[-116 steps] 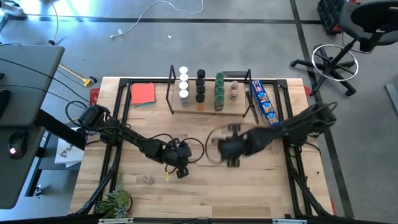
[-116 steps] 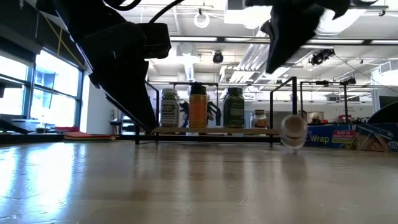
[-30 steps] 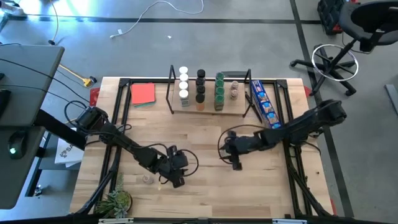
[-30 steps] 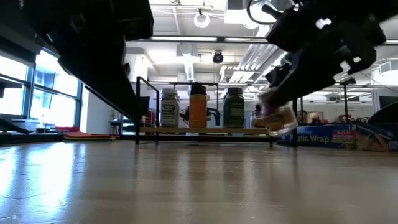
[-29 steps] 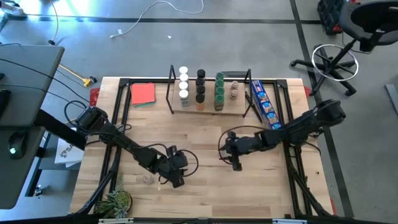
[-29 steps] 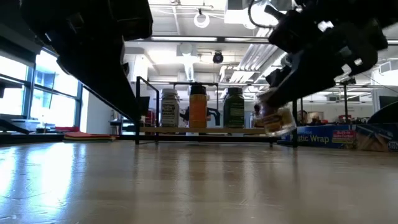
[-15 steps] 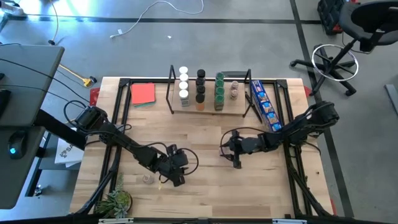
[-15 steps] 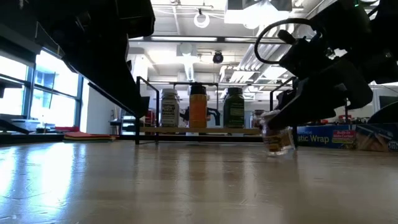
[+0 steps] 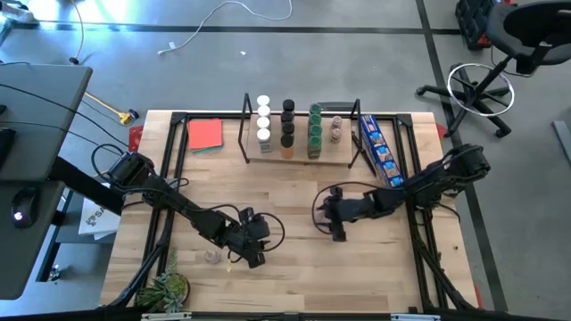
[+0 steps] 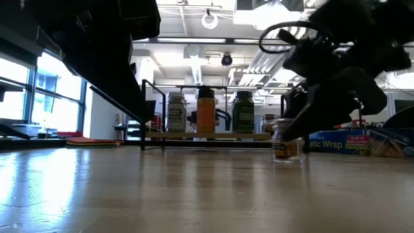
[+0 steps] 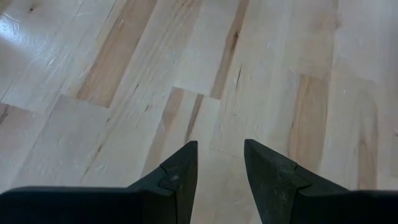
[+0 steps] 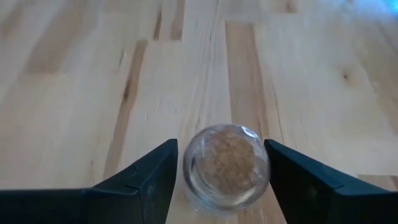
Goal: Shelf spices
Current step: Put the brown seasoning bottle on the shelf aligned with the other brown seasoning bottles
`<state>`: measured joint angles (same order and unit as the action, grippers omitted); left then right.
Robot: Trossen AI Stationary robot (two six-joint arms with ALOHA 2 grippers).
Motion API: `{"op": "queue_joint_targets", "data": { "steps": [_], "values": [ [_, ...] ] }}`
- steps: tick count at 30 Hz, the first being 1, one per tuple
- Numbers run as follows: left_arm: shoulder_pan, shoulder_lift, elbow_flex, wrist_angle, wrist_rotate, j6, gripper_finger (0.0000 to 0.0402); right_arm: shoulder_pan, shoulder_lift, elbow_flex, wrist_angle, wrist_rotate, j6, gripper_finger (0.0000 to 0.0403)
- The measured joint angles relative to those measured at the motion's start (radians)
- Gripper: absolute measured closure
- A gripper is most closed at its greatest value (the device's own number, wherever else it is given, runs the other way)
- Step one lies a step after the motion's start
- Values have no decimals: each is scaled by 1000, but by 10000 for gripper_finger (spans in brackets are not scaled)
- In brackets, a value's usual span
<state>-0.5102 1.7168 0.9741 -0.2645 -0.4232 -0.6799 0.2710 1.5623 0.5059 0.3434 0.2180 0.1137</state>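
Wooden table (image 9: 294, 267): right tool (image 12: 217, 168) spread around an upright jar (image 10: 285, 144) before the shelf (image 9: 299, 152); left tool (image 11: 221, 165) spread.

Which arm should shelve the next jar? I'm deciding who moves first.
The right. Its end effector already brackets a jar standing on the table before the shelf. The left end effector is open over bare wood, farther from the shelf.
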Motion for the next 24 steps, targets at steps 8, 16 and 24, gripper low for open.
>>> {"op": "queue_joint_targets", "data": {
  "steps": [8,16,24],
  "values": [
    [1,0,0,5,5,-8,276,-10,1,314,-625,-10,41,171],
    [2,1,0,6,11,-8,276,-40,1,421,-745,-115,44,170],
    [2,1,0,7,22,-8,276,-66,68,421,-766,-154,11,141]
  ]
}}
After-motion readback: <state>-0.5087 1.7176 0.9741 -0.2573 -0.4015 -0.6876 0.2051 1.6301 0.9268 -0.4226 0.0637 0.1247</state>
